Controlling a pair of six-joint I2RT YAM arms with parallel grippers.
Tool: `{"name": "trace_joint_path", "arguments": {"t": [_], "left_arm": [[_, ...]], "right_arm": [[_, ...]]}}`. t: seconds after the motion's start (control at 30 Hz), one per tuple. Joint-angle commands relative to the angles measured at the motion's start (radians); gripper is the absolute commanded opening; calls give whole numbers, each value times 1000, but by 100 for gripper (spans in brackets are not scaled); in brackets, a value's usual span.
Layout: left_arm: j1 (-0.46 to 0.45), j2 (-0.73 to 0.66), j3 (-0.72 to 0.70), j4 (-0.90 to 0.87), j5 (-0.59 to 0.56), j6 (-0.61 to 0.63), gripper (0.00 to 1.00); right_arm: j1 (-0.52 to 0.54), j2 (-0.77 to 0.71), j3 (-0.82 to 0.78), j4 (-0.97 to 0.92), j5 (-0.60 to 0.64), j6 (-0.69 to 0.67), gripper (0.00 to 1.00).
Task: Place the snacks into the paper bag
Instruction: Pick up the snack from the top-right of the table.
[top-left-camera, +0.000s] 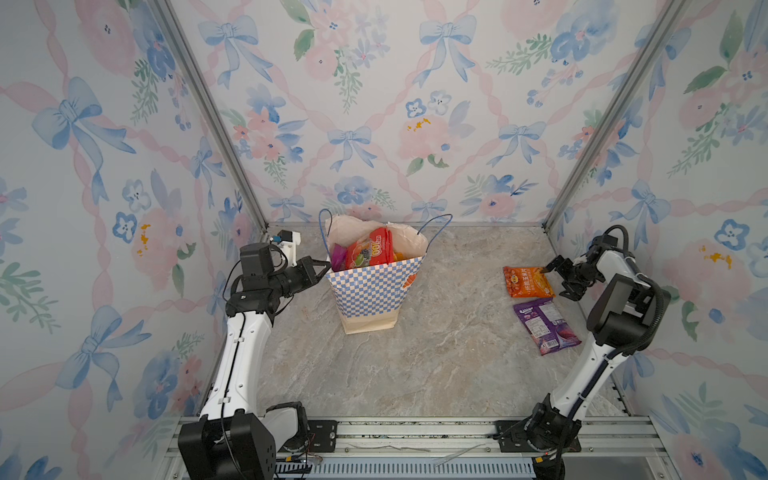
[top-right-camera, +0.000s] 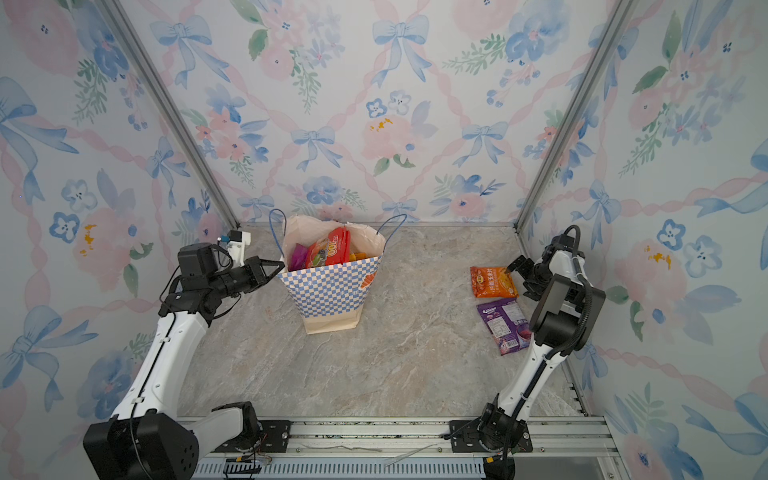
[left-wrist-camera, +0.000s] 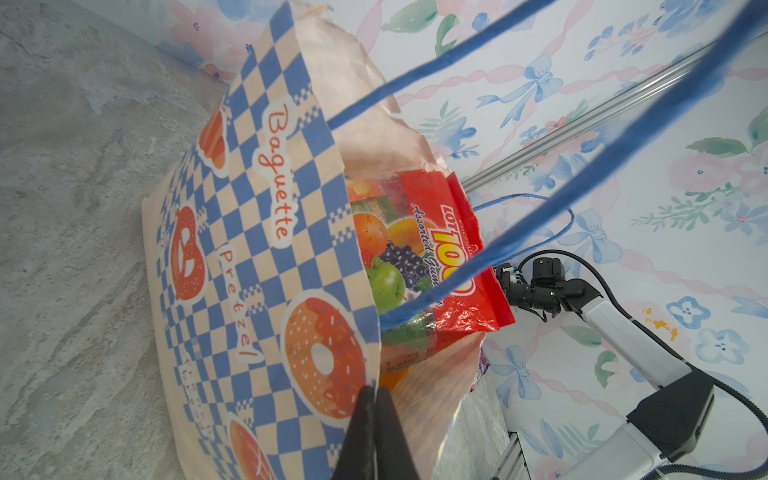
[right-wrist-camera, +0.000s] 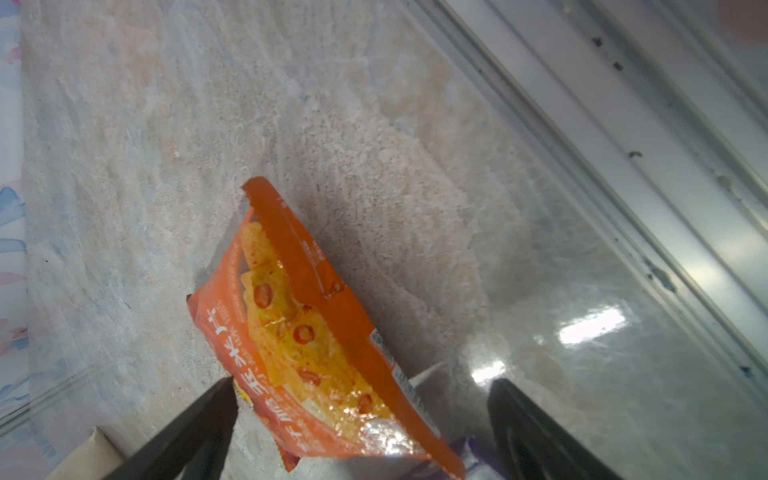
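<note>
The blue-and-white checkered paper bag (top-left-camera: 374, 291) (top-right-camera: 332, 293) (left-wrist-camera: 249, 249) stands upright at the back middle of the marble table. My left gripper (top-left-camera: 327, 266) (top-right-camera: 281, 266) (left-wrist-camera: 376, 395) is shut on its left rim. A red "100" snack (top-left-camera: 374, 249) (top-right-camera: 332, 247) (left-wrist-camera: 436, 257) sticks up inside it, beside a purple one (top-left-camera: 338, 257). An orange snack (top-left-camera: 527, 281) (top-right-camera: 493, 281) (right-wrist-camera: 307, 340) and a purple packet (top-left-camera: 545, 326) (top-right-camera: 503, 325) lie flat at the right. My right gripper (top-left-camera: 559, 280) (top-right-camera: 523, 279) (right-wrist-camera: 365, 384) is open, its fingers on either side of the orange snack's right end.
Flowered walls with metal corner posts (top-left-camera: 582, 166) close in three sides; the right wall runs just behind the right arm. An aluminium rail (top-left-camera: 415, 432) carries both arm bases at the front. The bag's blue cord handles (left-wrist-camera: 582, 174) stand up above its mouth.
</note>
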Motion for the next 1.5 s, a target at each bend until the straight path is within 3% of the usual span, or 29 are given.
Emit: {"name": "trace_joint_path", "arguments": {"t": [0.0, 0.37, 0.57, 0.67, 0.9, 1.17, 1.47], "left_arm": [[8, -33, 19, 23, 36, -1, 0], [9, -26, 23, 24, 47, 0, 0], [9, -19, 33, 24, 53, 2, 0], [10, -23, 34, 24, 51, -3, 0], [9, -33, 34, 24, 49, -10, 0], [8, -31, 39, 23, 48, -20, 0], [8, -20, 41, 24, 41, -24, 0]], "right_arm": [[37, 28, 53, -28, 22, -29, 97], [191, 82, 220, -211, 262, -139, 97], [199, 54, 230, -265, 496, -142, 97], [186, 60, 250, -289, 539, -156, 97], [133, 163, 341, -317, 381, -222, 96], [102, 264, 398, -347, 292, -226, 97], [147, 265, 372, -360, 34, -247, 99]]}}
